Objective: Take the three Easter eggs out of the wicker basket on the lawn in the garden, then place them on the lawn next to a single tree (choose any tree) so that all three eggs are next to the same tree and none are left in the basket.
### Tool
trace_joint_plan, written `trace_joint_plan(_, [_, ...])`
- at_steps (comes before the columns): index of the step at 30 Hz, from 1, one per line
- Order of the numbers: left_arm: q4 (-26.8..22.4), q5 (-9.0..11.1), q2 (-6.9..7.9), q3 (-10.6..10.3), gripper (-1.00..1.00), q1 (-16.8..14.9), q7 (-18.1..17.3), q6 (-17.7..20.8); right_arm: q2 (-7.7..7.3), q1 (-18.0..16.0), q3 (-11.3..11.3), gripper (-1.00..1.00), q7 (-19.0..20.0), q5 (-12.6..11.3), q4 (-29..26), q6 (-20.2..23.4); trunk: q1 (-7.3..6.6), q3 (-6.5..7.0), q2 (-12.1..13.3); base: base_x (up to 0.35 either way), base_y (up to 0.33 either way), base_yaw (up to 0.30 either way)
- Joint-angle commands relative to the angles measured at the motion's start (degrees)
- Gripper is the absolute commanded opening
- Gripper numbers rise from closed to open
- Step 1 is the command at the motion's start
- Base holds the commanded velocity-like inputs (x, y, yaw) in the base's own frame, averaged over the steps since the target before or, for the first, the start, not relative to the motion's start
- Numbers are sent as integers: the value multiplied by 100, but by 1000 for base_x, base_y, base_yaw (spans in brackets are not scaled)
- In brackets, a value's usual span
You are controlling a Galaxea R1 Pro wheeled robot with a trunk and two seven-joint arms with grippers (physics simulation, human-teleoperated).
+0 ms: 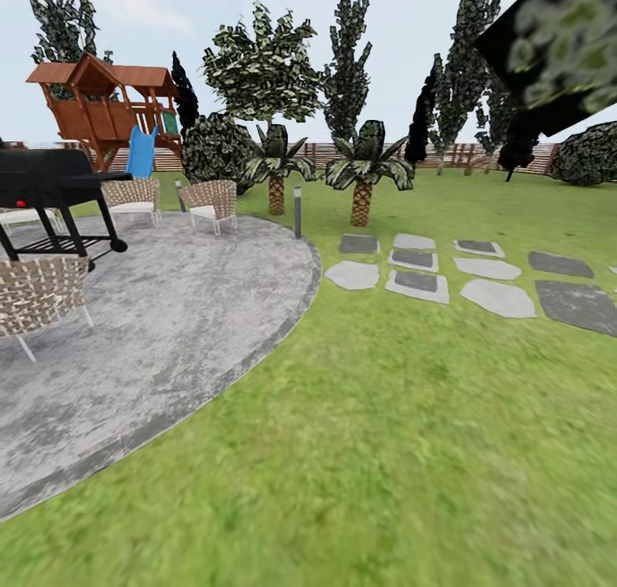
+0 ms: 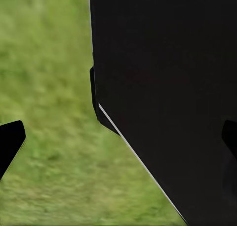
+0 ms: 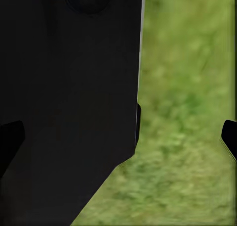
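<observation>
Ahead, mottled green lawn (image 1: 386, 450) borders grey patio (image 1: 154, 330).

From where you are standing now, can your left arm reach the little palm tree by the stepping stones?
Probably not. The palm tree stands far off across the lawn, past the stepping stones. The left gripper hangs over grass beside the robot's body, so driving closer comes first.

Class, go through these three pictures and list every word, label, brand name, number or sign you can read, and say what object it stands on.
None: no readable text appears anywhere in the three pictures.
The black grill, the wooden playhouse, the wicker chairs and the stepping stones carry no lettering or numbers.
A small red dot on the grill's front is a mark, not a character.
The wrist views show blurred grass and plain black robot parts, unmarked.
</observation>
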Motion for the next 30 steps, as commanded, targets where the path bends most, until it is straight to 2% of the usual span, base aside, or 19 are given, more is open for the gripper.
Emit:
trace_joint_plan(1, [-11, -3, 0, 2, 100, 4, 0, -2, 0, -9, 3, 100, -1, 1, 13, -5, 3, -4, -2, 330, 0, 2])
trace_joint_plan(20, [-14, -3, 0, 2, 100, 4, 4, -2, -9, -10, 3, 100, 1, 2, 13, -6, 3, -4, -2, 330, 0, -1])
trace_joint_plan(30, [-14, -3, 0, 2, 100, 4, 2, -1, 0, -8, 3, 100, 15, 5, 13, -6, 3, -4, -2, 329, 0, -239])
